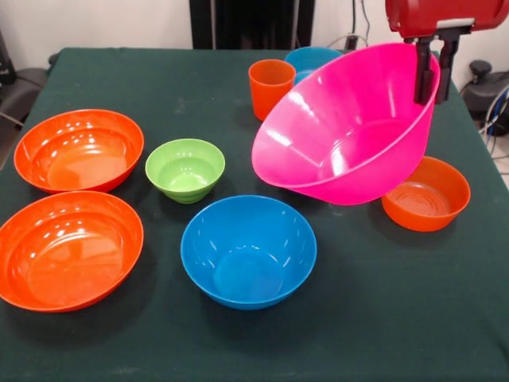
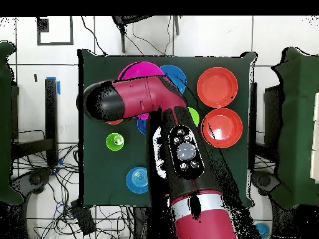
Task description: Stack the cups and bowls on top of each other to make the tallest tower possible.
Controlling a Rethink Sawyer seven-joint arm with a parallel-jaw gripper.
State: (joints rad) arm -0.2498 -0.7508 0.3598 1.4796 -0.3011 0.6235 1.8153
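Front view: fingers (image 1: 436, 70) pinch glossy round pink bowl's (image 1: 350, 127) rim.

A table (image 1: 95, 350) covered in dark green cloth is filling most of the front view, its far edge meeting a white wall (image 1: 119, 20). A black panel (image 1: 250, 24) is standing behind the table's far edge at the middle. Cables (image 1: 497, 119) are trailing off the table's right edge. From overhead, a pale tiled floor (image 2: 274, 31) is showing around the table, and tangled cables (image 2: 43, 193) are lying on it past one corner. Even light is glinting off glossy surfaces.
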